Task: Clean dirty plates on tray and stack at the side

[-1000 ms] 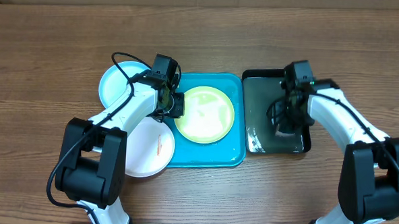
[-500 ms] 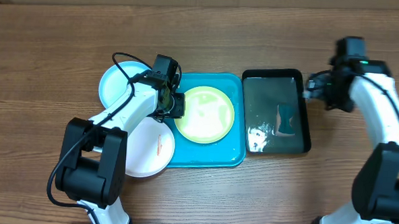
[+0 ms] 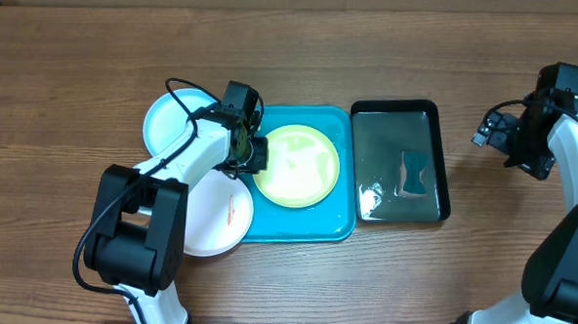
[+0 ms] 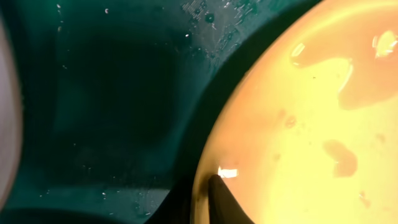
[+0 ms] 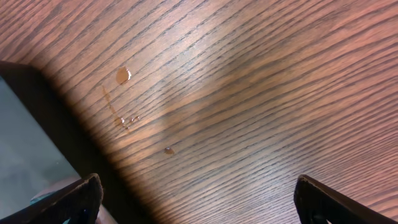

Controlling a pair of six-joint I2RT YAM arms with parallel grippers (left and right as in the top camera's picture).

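The yellow-green-rimmed plate (image 3: 297, 164) lies wet in the teal tray (image 3: 335, 223). My left gripper (image 3: 251, 153) is shut on the plate's left rim; in the left wrist view one dark finger (image 4: 222, 202) lies over the plate's rim (image 4: 298, 130), with the tray floor (image 4: 106, 93) beside it. The light blue plate (image 3: 166, 120) lies on the table left of the tray. The white plate (image 3: 213, 212), with an orange-red smear, lies below it, overlapping the tray's left edge. My right gripper (image 3: 497, 132) is open and empty over bare table, right of the black tray (image 3: 401, 110).
The black tray holds water and a blue-grey sponge (image 3: 415, 174). In the right wrist view, the black tray's corner (image 5: 37, 124) shows at the left and a few water drops (image 5: 123, 75) lie on the wood.
My right gripper has let go of the sponge in the black tray, risen and swung right, off the tray over bare table. The left arm and the plates have not moved.
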